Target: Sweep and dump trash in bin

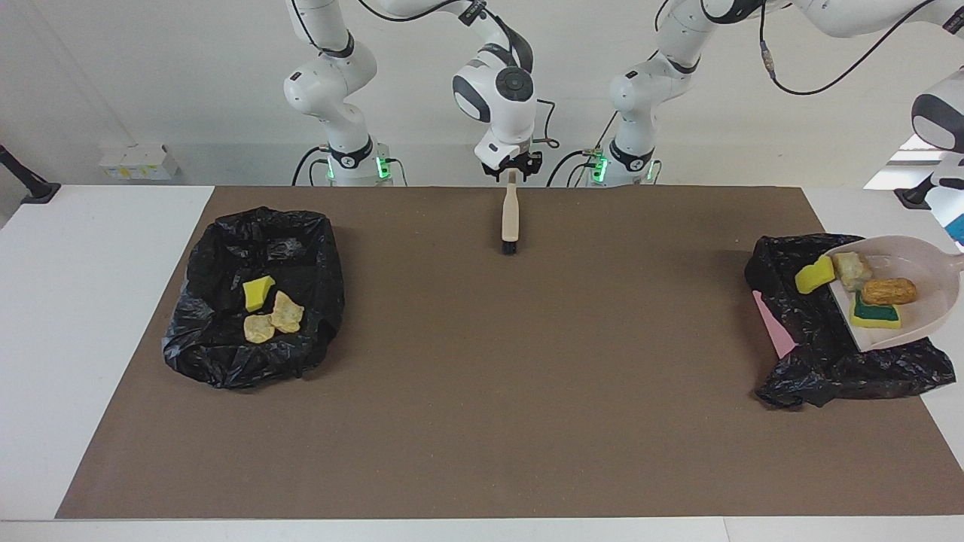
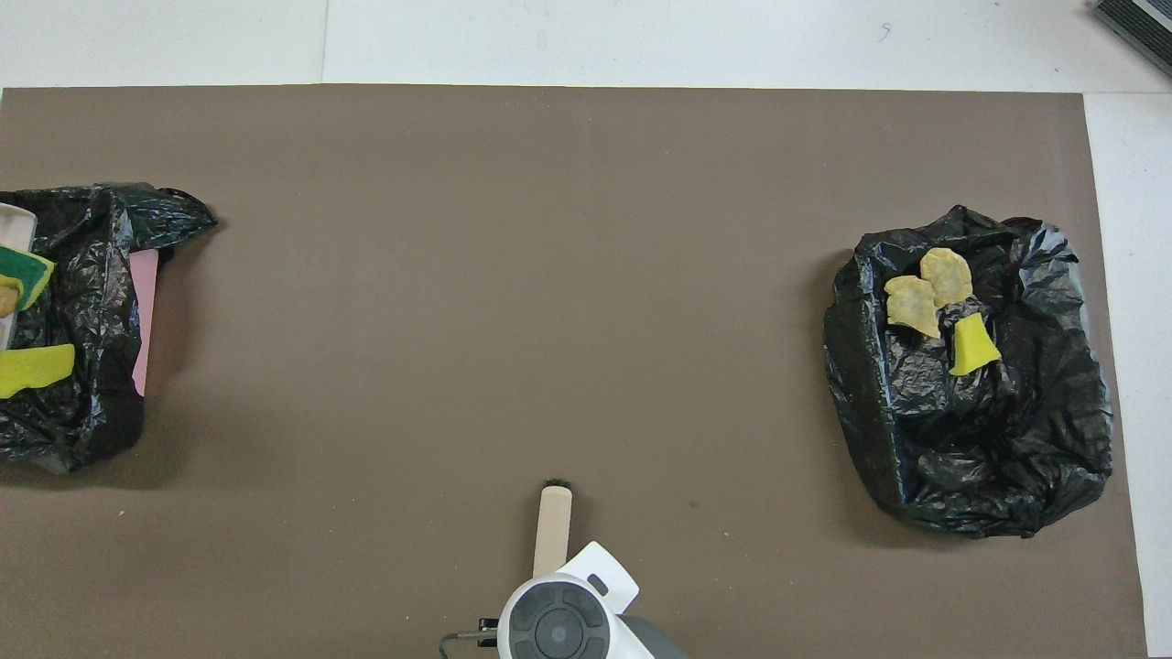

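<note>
1. The right hand point(image 1: 513, 172) is hovering over the top of the brush point(image 1: 510, 218) handle, its fingers standing apart on either side.
2. The brush is lying on the worktop's brown mat point(image 1: 482, 391), close to the robots.
3. The left hand is sitting out of frame, clamped on the dustpan point(image 1: 930, 316) handle.
4. The dustpan is tilting over the black bin bag point(image 1: 806, 331) at the left arm's end.
5. A yellow sponge bit point(image 1: 815, 276) is hanging at the dustpan's lip.
6. A beige chunk point(image 1: 852, 269), brown lump point(image 1: 889, 290) and yellow-green sponge point(image 1: 875, 315) are lying in the pan.
7. Three scraps point(image 1: 273, 318) are resting in the other bag point(image 1: 226, 248).
</note>
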